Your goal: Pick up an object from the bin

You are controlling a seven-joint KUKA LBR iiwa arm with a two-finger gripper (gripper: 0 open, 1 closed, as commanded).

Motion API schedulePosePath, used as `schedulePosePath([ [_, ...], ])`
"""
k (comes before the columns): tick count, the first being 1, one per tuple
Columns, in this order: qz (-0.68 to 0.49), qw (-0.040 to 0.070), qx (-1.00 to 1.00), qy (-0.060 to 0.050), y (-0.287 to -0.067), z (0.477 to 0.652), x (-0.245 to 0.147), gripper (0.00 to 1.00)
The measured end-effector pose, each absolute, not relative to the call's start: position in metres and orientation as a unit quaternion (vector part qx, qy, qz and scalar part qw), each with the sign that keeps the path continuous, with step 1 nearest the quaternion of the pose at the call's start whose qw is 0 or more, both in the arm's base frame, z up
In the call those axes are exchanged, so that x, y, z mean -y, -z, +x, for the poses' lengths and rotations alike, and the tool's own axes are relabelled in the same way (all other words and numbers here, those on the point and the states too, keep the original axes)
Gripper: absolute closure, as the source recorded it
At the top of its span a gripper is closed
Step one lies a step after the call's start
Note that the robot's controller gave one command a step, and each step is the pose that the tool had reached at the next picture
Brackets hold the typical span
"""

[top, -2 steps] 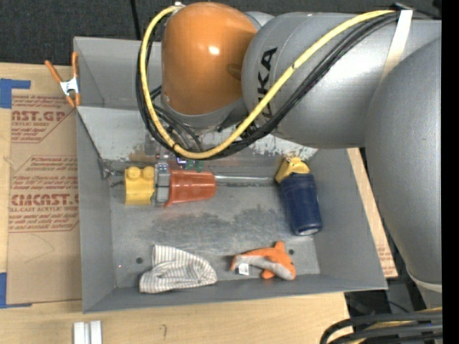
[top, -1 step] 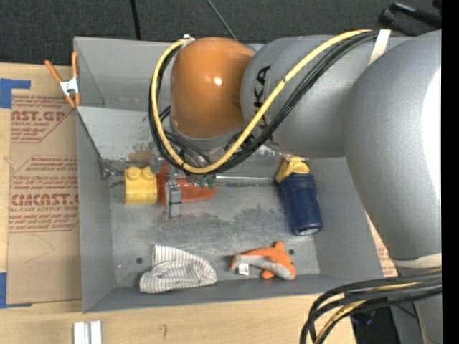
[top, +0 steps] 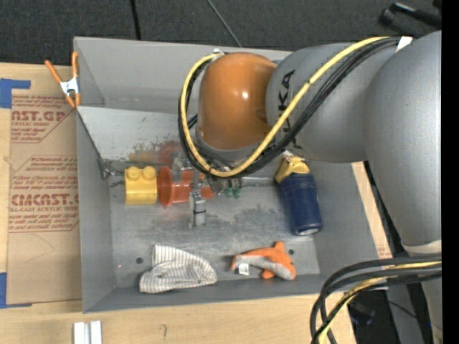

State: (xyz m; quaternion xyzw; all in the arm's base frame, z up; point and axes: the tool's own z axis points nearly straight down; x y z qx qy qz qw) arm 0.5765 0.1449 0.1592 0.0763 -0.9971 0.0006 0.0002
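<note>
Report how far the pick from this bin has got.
Done: the arm is inside the bin, with the gripper low near its middle, right beside an orange-red cup that sits next to a yellow block. In hand: nothing visibly gripped. Left: the grasp and the lift. The blue can, striped cloth and orange toy lie on the bin's floor.

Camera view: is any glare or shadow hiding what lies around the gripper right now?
Camera view: a soft highlight sits on the arm's orange cover, with no strong glare elsewhere. The arm shades the back middle of the bin, so the reddish-orange piece beside the gripper lies dim. The yellow block, blue can and striped cloth are evenly lit.
</note>
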Motion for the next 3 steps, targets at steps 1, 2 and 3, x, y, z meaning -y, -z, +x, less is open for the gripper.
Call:
schedulePosePath([
  [1, 0.015, -0.002, 1.0, 0.001, -0.143, 0.588, -0.177, 0.0],
  [2, 0.078, -0.001, 0.997, 0.0, -0.092, 0.541, -0.174, 0.0],
  [3, 0.016, -0.001, 1.0, 0.0, -0.07, 0.589, -0.096, 1.0],
])
